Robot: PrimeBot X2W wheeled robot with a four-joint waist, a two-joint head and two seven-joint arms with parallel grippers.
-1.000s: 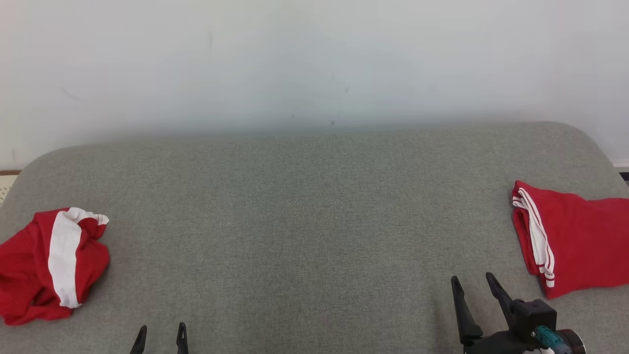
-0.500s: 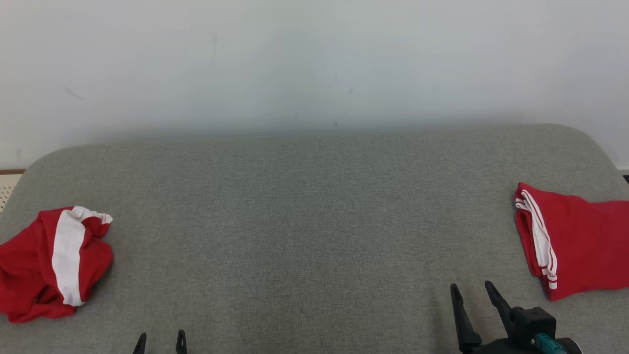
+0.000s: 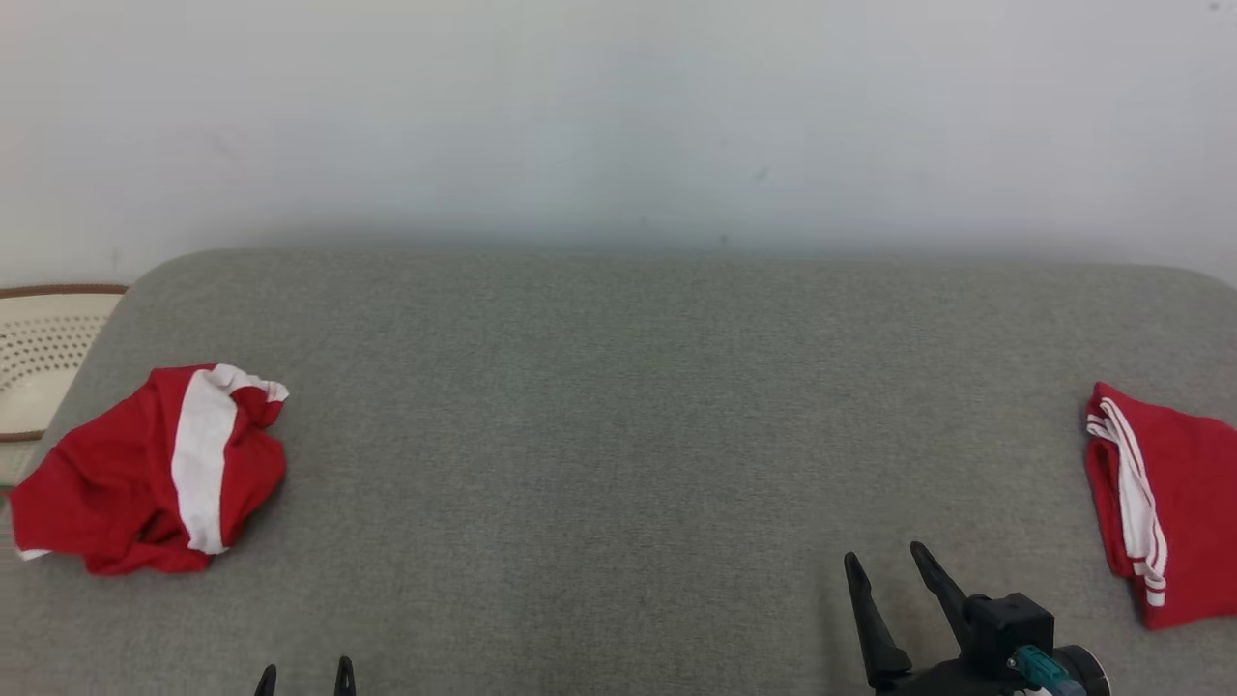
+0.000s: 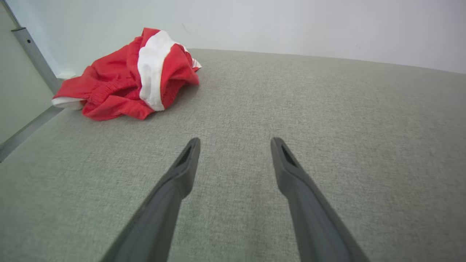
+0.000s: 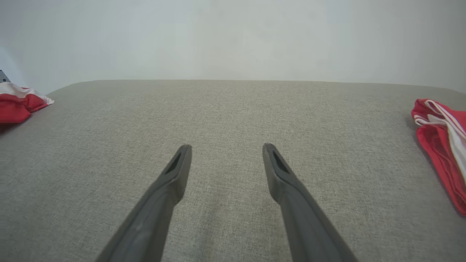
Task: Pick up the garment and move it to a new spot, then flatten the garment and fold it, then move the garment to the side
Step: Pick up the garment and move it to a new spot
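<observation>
Both of our pincers are spread wide with nothing between the fingers. The left pincer (image 3: 304,667) sits at the counter's (image 3: 618,406) near edge toward its left end, the right pincer (image 3: 883,553) at the same edge toward its right end. The crumpled red garment (image 3: 155,474), white band uppermost, lies at the counter's left end, touched by neither pincer. We judge this is the one to pick up.

What worries us is its nearness to the counter's left edge. A sideways nudge could push it off, and a pinch on a single layer of the heap could lift it as a twisted bundle that is hard to flatten.

A folded red garment (image 3: 1169,503) with white stripes lies at the counter's right end, so the crumpled one should be laid out short of it. A pale perforated thing (image 3: 43,348) stands just beyond the counter's left end. Nothing lies on the counter between our pincers and the heap.
</observation>
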